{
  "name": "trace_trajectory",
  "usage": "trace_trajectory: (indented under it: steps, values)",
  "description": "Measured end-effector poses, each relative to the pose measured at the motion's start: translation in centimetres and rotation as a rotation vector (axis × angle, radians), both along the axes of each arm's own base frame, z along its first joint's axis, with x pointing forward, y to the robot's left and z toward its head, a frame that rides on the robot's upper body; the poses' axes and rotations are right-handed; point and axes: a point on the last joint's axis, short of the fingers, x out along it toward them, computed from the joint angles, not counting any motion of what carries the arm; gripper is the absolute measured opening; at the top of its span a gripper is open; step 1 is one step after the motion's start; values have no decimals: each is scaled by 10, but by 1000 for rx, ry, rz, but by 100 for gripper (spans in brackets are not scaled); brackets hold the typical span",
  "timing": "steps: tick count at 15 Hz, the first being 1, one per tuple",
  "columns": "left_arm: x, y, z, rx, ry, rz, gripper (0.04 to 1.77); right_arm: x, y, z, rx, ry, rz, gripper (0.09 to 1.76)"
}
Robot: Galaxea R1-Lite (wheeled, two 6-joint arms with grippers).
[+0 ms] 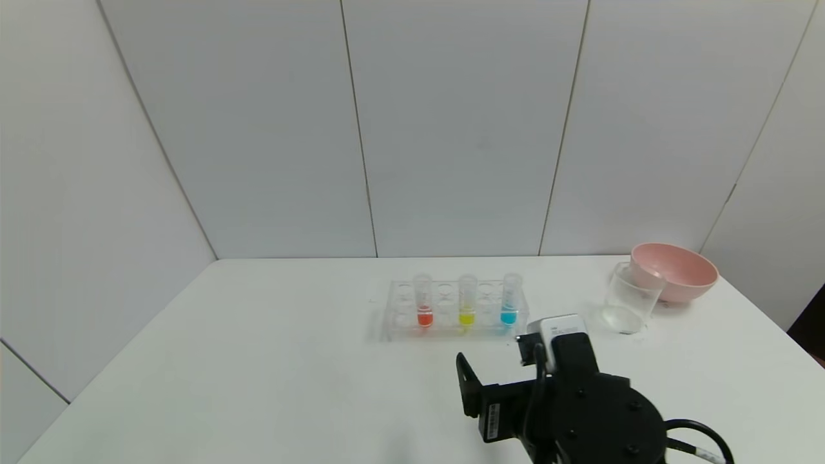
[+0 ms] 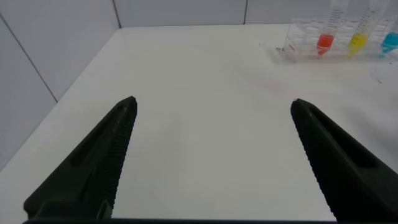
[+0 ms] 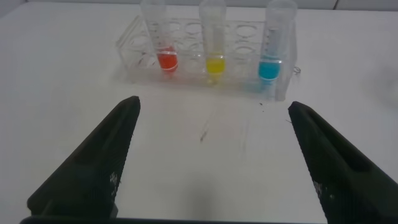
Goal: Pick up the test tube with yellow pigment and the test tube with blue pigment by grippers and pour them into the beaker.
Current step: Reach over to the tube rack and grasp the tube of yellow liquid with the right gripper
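The yellow test tube [image 1: 466,303] and the blue test tube [image 1: 509,301] stand upright in a clear rack [image 1: 396,322] at mid-table, beside an orange-red tube [image 1: 423,303]. The clear beaker [image 1: 628,299] stands to the right, against the pink bowl. My right gripper [image 1: 493,353] is open and empty, just in front of the rack; its wrist view shows the yellow tube [image 3: 215,62] and the blue tube [image 3: 269,65] beyond its gripper [image 3: 213,102]. My left gripper [image 2: 213,102] is open and empty over bare table, far from the yellow tube [image 2: 358,41] and the blue tube [image 2: 390,42].
A pink bowl [image 1: 677,270] sits at the back right, touching the beaker. The white table [image 1: 258,361] ends at grey wall panels behind. The rack has several unfilled holes around the tubes.
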Motion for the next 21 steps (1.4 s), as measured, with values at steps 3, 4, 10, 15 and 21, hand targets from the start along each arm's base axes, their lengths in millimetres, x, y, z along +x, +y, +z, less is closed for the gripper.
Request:
trace_trajectory:
  steps: [3,4,10,15,21]
  values:
    - [0,0,0,0,0,0,176,7,21,-12,-21,7,23,171]
    - [0,0,0,0,0,0,176,9,26,-16,-26,9,25,171]
    - [0,0,0,0,0,0,176,40,38,-29,-56,10,26,171]
    - [0,0,0,0,0,0,176,84,41,-37,-58,-8,-1,171]
    - [0,0,0,0,0,0,176,133,47,-44,-61,-57,-35,171]
